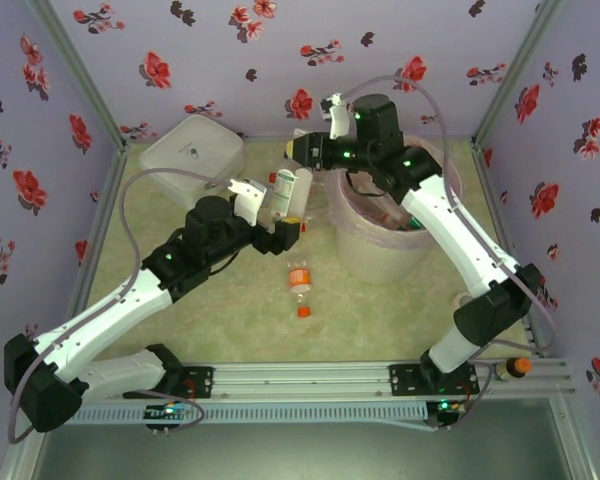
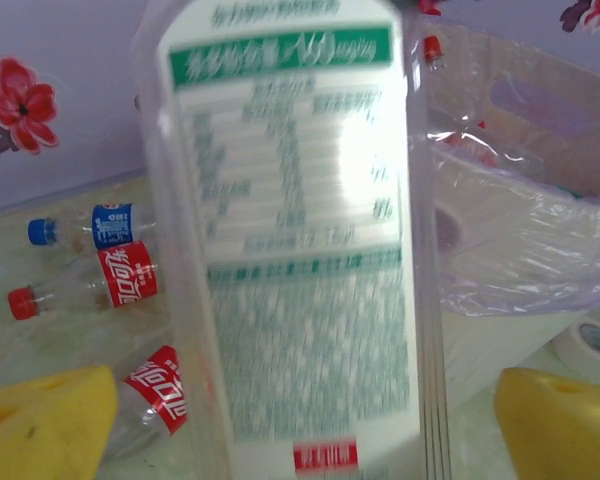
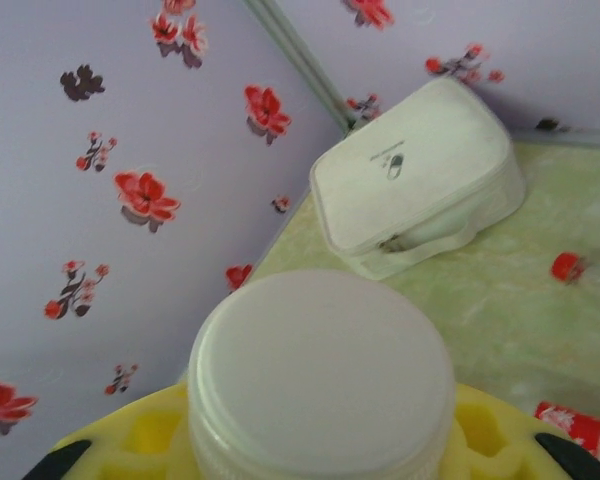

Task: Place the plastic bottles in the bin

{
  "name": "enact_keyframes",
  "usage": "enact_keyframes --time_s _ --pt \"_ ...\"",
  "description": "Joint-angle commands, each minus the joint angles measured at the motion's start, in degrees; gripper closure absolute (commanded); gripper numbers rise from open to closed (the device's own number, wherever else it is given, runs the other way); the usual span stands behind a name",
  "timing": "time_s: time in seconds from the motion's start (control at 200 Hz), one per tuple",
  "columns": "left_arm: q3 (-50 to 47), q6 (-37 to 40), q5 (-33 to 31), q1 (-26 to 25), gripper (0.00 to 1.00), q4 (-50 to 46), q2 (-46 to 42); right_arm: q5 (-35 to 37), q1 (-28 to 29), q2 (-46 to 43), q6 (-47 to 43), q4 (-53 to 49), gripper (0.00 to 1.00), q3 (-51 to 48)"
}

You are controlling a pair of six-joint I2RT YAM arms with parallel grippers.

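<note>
Top external view: nearest, an orange-capped bottle [image 1: 300, 283] lies on the green table [image 1: 380, 320]. Beyond it the left gripper [image 1: 283, 212] is open around a green-labelled bottle [image 1: 293, 188], held just left of the bin [image 1: 375, 262]. Farther back, the right gripper [image 1: 302, 150] grips a white-capped bottle [image 3: 320, 365] between its yellow pads [image 3: 490, 425]. The white case [image 1: 192, 150] sits off to its left by the far wall.

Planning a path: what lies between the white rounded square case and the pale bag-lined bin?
Top view: the left gripper, open around a green-labelled clear plastic bottle.
</note>
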Motion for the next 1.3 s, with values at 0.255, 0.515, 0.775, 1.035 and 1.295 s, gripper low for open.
enact_keyframes --time_s 0.255,0.515,0.775,1.035,1.295 --pt "-1.03 -2.08 -3.68 0.84 0.0 -2.26 2.19 20.29 -12.74 -16.2 -14.1 -8.41 1.0 9.18" --pt "-0.9 -4.96 -3.93 3.01 0.0 -4.71 6.22 39.04 -13.31 -8.57 -28.36 -32.72 1.0 23.59" --pt "-0.17 -5.87 -3.81 3.92 0.0 -6.39 8.57 42.37 -14.55 -0.38 -31.8 -41.42 1.0 25.83" --pt "-0.16 -5.96 -3.68 4.06 0.0 -7.69 9.0 37.49 -16.96 10.45 -31.73 -49.79 1.0 29.0" --pt "-0.68 -6.05 -3.68 4.44 0.0 -7.74 9.74 31.42 -18.25 14.34 -27.81 -49.21 0.95 20.6"
